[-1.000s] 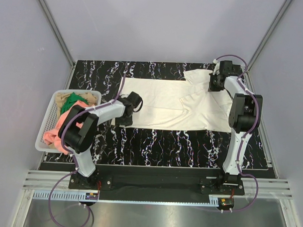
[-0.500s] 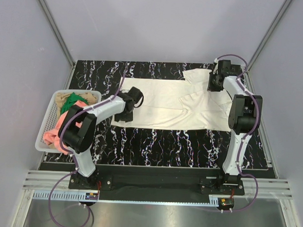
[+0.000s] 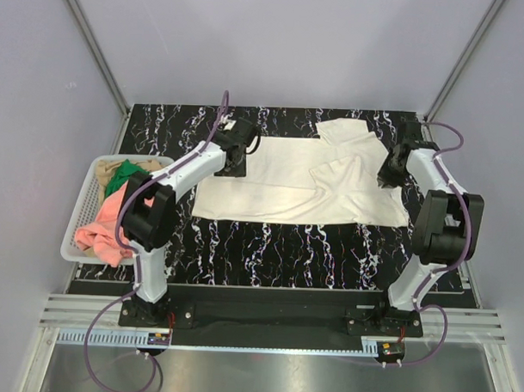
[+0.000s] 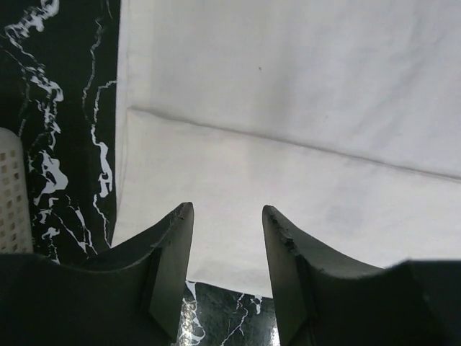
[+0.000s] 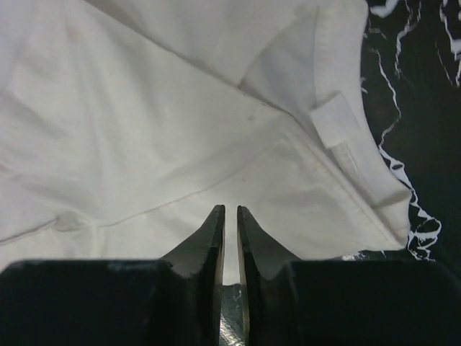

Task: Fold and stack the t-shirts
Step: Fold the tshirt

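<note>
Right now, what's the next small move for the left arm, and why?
Probably lower the left gripper onto the cream t-shirt's hem edge and close. Its jaws are open, empty, hovering above that edge, and the shirt lies only half folded.

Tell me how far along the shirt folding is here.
Early. Done: the cream-white t-shirt lies spread on the table, partly folded. In hand: nothing; the left gripper is open above its hem, the right gripper nearly closed, empty. Left: finishing it, plus the shirts in the basket.

top: high, behind arms | wrists: close, looking down | shared: cream-white t-shirt point(image 3: 301, 184)
</note>
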